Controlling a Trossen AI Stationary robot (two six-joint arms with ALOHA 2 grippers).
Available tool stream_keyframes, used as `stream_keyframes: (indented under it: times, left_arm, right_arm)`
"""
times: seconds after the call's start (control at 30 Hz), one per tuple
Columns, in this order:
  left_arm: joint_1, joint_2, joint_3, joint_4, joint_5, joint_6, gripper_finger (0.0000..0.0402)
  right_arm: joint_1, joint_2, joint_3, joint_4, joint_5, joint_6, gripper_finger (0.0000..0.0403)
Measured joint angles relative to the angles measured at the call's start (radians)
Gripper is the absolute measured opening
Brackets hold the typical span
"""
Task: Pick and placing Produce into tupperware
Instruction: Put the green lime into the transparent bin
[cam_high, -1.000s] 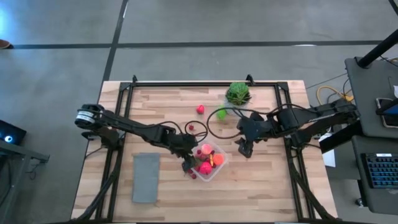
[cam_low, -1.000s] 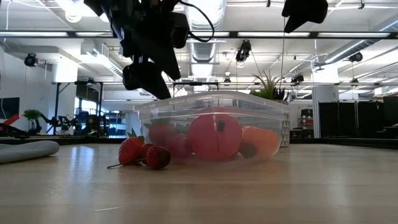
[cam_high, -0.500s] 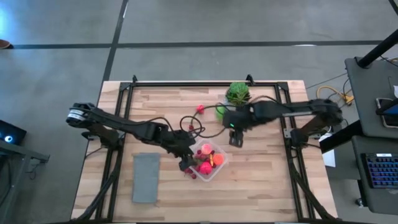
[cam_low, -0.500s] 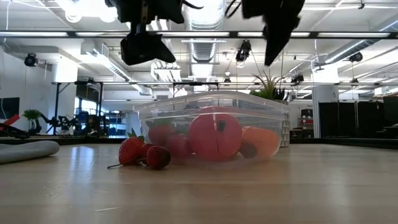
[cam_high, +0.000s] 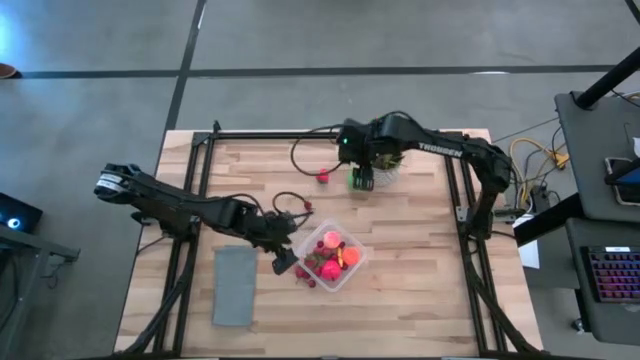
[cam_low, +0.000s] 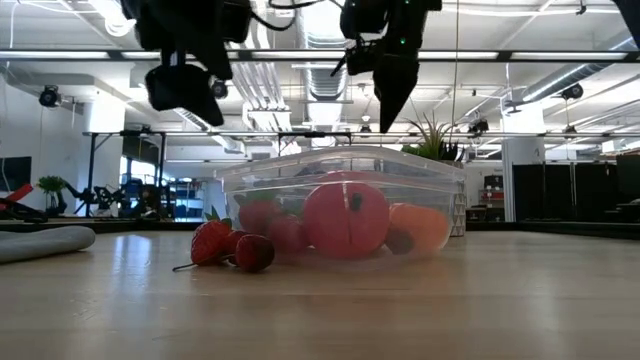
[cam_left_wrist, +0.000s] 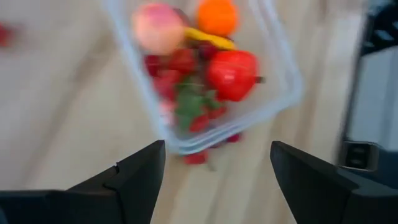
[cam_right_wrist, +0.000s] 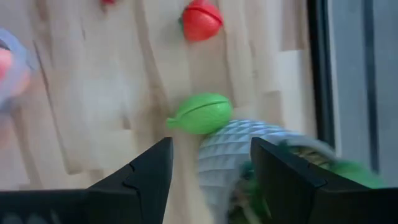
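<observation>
Pale wooden planks make up the table (cam_high: 420, 290), and a flat grey rectangle (cam_high: 234, 285) lies on its left part. Right of it the left gripper (cam_high: 283, 262) hangs with its two fingers spread apart and nothing between them, just beside the left wall of the tupperware (cam_high: 353, 268). That clear box sits near the middle of the table and holds a pink piece (cam_high: 331, 268), an orange piece (cam_high: 351, 257) and several red berries; a few berries (cam_low: 232, 246) lie on the wood touching its outer wall. Farther back, a lone red berry (cam_high: 322, 176) rests on the planks. The right gripper (cam_high: 363, 180) hovers over a bright green piece (cam_right_wrist: 198, 114), fingers parted and empty, close to the potted plant (cam_high: 388, 158).
</observation>
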Motion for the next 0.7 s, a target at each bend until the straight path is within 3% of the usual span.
stream_keyframes:
  times: [0.27,0.37,0.5,0.7]
  left_arm:
    - [-0.013,-0.164,-0.104,-0.015,-0.237,-0.035,0.0276]
    - [-0.012,-0.219,-0.144,-0.011,-0.284,-0.053,0.0276]
    - [-0.011,-0.277,-0.195,-0.011,-0.325,-0.058,0.0276]
    - [-0.009,-0.321,-0.250,-0.012,-0.375,-0.059,0.0276]
  right_arm:
    - [-0.059,0.004,-0.017,0.004,0.082,-0.258,0.0208]
    - [-0.063,0.016,-0.029,0.006,0.079,-0.234,0.0208]
    - [-0.061,0.027,-0.043,0.032,-0.015,-0.259,0.0208]
    - [-0.064,0.077,-0.049,0.046,-0.001,-0.284,0.0208]
